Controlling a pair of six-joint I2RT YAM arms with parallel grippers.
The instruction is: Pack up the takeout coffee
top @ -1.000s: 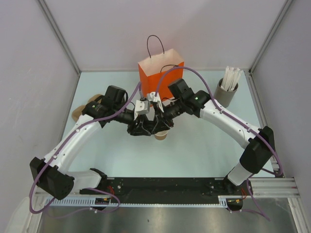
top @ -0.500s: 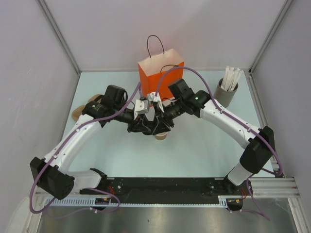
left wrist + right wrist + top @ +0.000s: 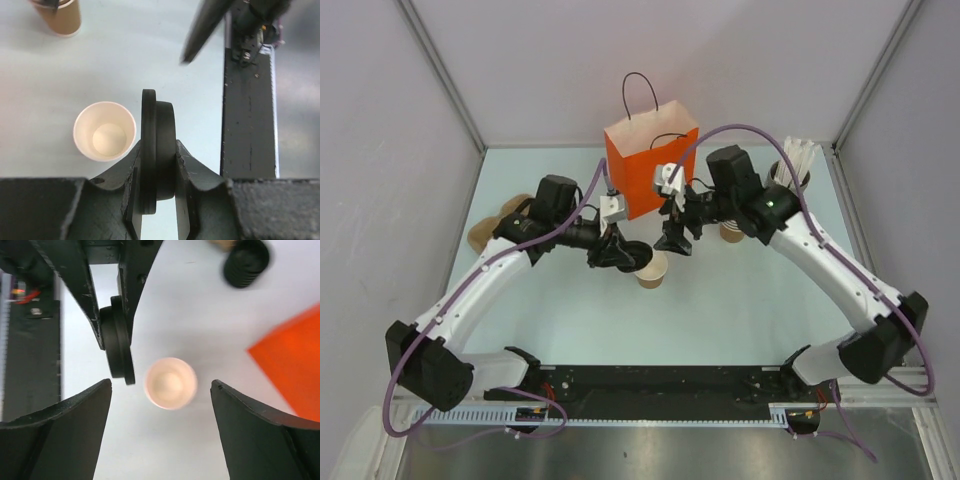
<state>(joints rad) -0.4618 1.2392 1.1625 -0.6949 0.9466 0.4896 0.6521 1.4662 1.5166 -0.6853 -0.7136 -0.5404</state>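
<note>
The tan paper cup point(image 3: 652, 271) stands upright and uncovered on the table, its pale inside showing point(image 3: 104, 131) point(image 3: 170, 383). My left gripper point(image 3: 623, 253) point(image 3: 157, 146) is shut on the black lid point(image 3: 157, 150) point(image 3: 117, 344), which it holds on edge just beside and above the cup's rim. My right gripper point(image 3: 675, 238) point(image 3: 161, 384) hangs open above the cup, its fingers wide apart with nothing between them. The lid is not touching the cup.
An orange paper bag point(image 3: 648, 163) with handles stands open at the back. A second tan cup point(image 3: 730, 233) point(image 3: 57, 16) sits by the right arm. A grey cylinder of white sticks point(image 3: 788, 182) is at back right. A tan cup carrier and black lids point(image 3: 246, 262) lie left.
My right gripper has opened, let go and drawn back to the right and up. The left gripper has shut and now holds the lid alone, beside the cup.
</note>
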